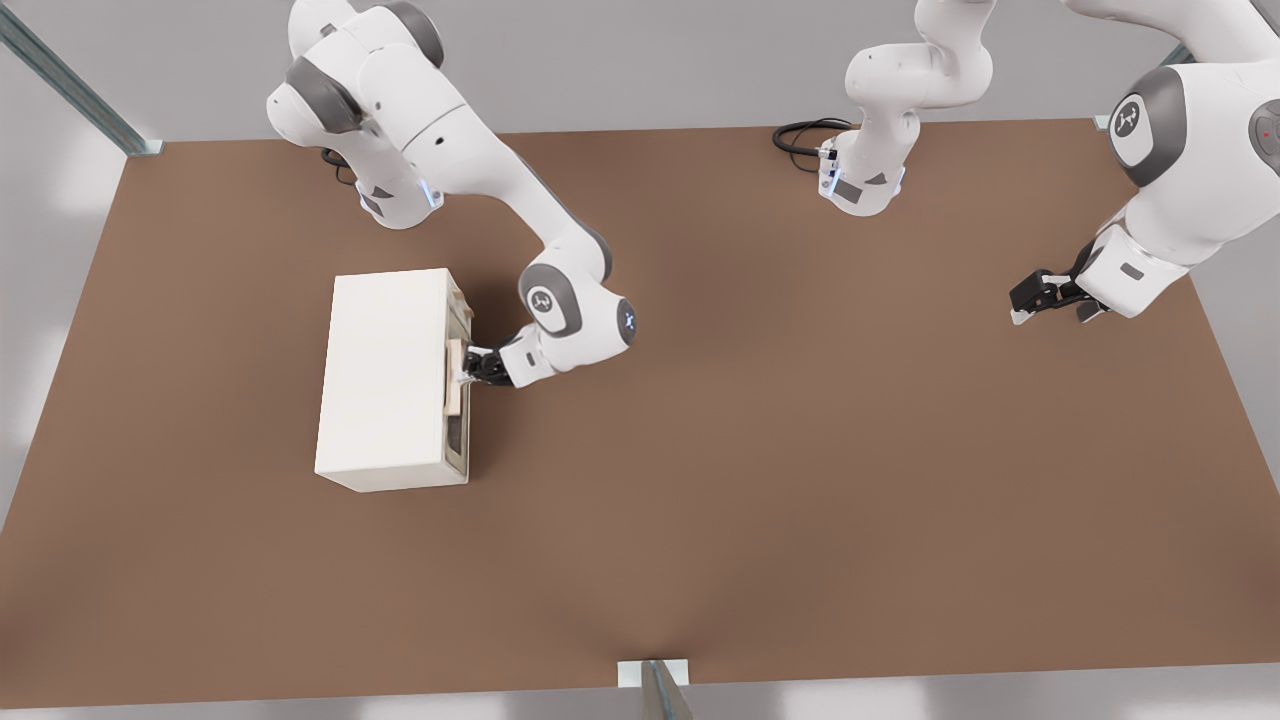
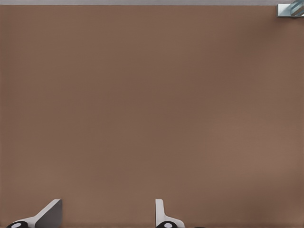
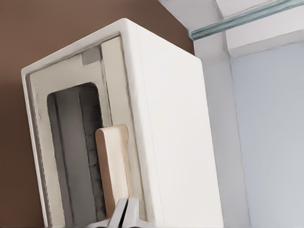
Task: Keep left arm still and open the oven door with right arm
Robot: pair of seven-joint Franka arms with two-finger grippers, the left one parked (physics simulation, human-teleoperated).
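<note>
Though the gripper (image 1: 466, 366) has its fingers pinched together at the tan handle (image 3: 112, 164), the oven door (image 3: 71, 152) sits flush against the oven (image 1: 385, 375) on the table (image 1: 800, 450). Whether the fingers truly clamp the handle is unclear, and the whole pull seems left to do.

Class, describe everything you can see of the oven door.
The oven door is a cream-white frame around a dark window, with a tan bar handle. It looks shut, flush with the oven, facing the front view's right. The right arm's claw is at the handle, its fingers together at the handle's end.
</note>
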